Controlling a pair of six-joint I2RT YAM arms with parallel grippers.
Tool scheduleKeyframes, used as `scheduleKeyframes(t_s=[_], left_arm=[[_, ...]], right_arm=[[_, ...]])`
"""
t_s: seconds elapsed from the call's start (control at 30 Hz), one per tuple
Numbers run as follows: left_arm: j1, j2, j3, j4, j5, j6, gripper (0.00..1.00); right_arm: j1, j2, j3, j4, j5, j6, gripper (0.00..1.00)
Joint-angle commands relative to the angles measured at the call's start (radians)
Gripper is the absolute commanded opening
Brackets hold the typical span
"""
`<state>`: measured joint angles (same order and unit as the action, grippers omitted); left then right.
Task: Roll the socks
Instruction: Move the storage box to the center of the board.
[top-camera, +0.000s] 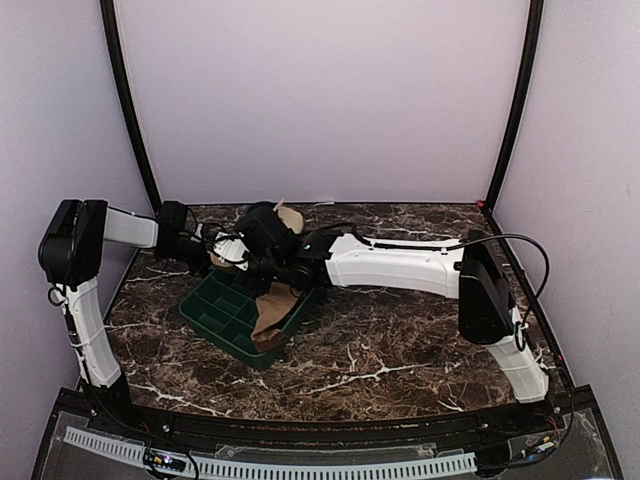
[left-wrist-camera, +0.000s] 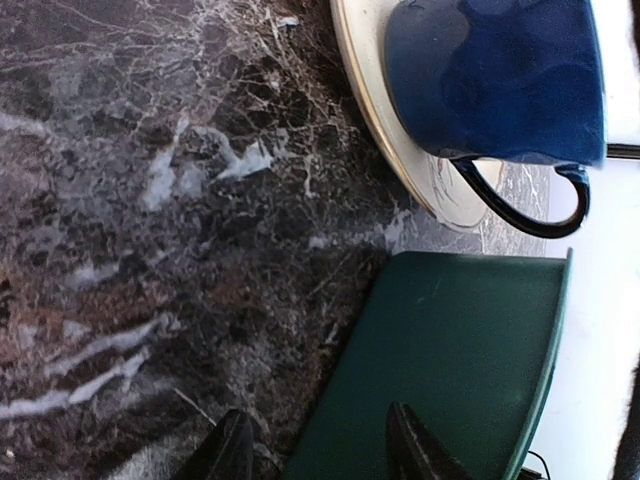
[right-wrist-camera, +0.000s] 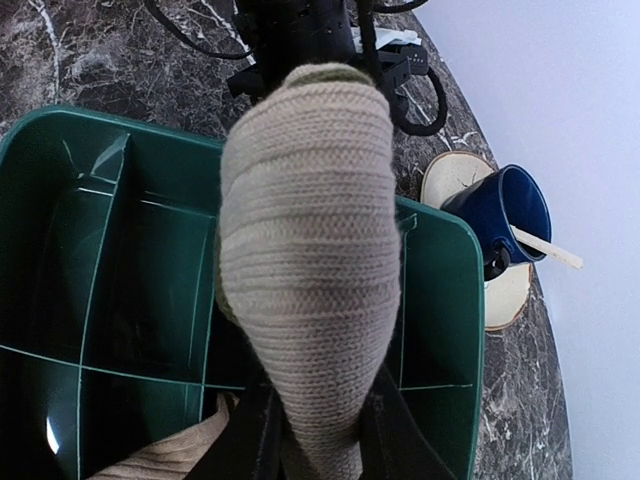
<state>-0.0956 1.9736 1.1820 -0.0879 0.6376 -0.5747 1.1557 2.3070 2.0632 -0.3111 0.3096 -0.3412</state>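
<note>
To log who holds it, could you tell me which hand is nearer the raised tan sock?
Right. The right hand grips the sock above the green tray; the left hand hovers open at the tray's edge by the blue cup, off the sock.

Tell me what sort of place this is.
Probably a robot test booth, not a home: plain walls enclose a marble-patterned table, with staged props, a green divided tray and blue cup.
</note>
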Motion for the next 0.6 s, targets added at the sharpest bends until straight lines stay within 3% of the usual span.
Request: scheduleKeyframes(t_s=[0.0,0.57], left_arm=[[-0.011,-0.080,-0.047,0.002,0.006,-0.020,0.48],[-0.035,-0.165,-0.148,0.049,0.010,-0.071,0.48]], right_arm=[[0.023,0.040,0.062,-0.041,0.058,0.006,0.00],[0.066,0.158,0.155,-0.137,0.133,-0.004,0.00]])
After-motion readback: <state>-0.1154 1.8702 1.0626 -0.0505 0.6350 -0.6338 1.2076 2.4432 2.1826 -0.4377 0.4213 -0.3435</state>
